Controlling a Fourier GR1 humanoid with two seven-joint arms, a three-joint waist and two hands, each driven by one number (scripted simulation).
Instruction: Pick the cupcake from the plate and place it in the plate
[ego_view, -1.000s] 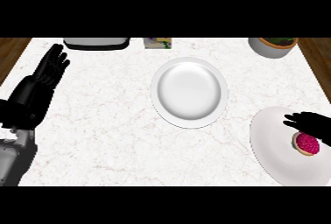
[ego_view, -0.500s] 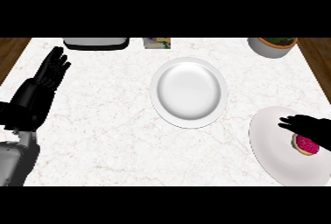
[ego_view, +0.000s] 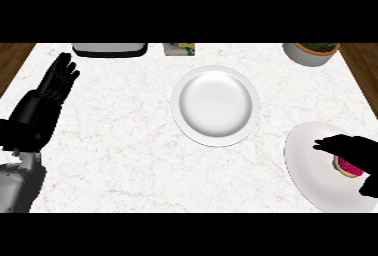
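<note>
Pink-topped cupcake (ego_view: 348, 167) sits on the white plate (ego_view: 310, 165) at lower right, half hidden; another white plate (ego_view: 215, 105) lies centre frame.

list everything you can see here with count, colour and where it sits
round white plate in the middle: 1, white, centre of the counter, nothing on it
white plate at the right edge: 1, white, lower right, carries the cupcake
pink-topped cupcake: 1, pink and tan, on the right plate, partly under the hand
white marble counter: 1, white, wooden floor beyond it
grey tray-like object: 1, top edge, left
small box: 1, top edge, centre
grey pot with a plant: 1, top right
left hand: 1, black, resting open at left
right hand: 1, black, open over the cupcake
</note>
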